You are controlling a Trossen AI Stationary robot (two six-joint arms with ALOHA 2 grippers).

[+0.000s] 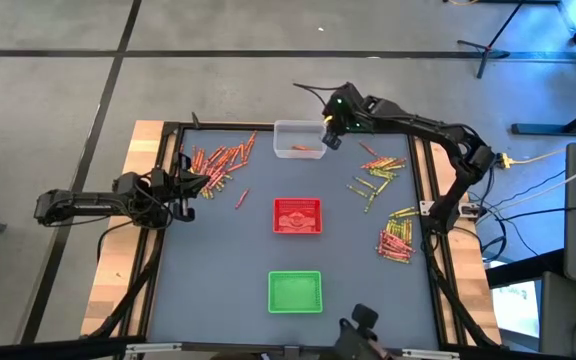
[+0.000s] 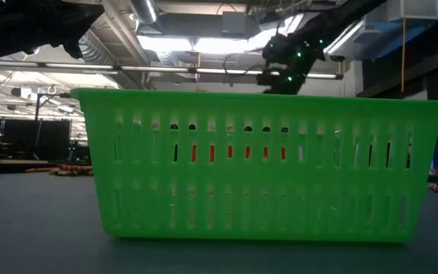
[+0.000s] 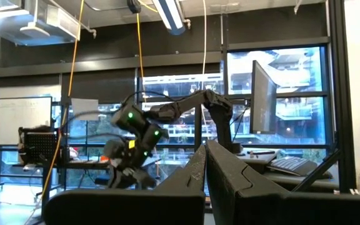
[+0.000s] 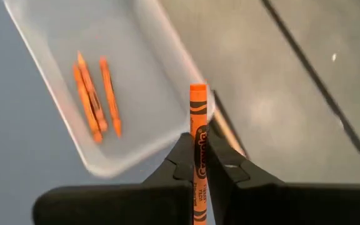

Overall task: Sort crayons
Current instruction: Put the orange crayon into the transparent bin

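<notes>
nearest to me sits the green tray point(image 1: 295, 291), with nothing i can make out in it from above. just past it is the red tray point(image 1: 297, 216), its slats showing red through the green one's wall in the low view. crayons lie in loose heaps on the dark table point(image 1: 218, 260): an orange pile point(image 1: 218, 158) at the far left, a yellow-green scatter point(image 1: 373, 180) at the far right, and a red and olive bunch point(image 1: 396, 240) by the right edge. one stray red crayon point(image 1: 240, 200) lies alone between the orange pile and the red tray.

the left gripper point(image 1: 190, 185) rests at the left edge beside the orange pile, fingers pressed together, holding nothing.

farthest off, the right gripper point(image 1: 330, 135) hangs just beside the clear tray point(image 1: 299, 139), pinching an orange crayon point(image 4: 197, 150) that stands upright between its fingers point(image 4: 179, 164). three orange crayons point(image 4: 95, 100) already lie in the clear tray.
</notes>
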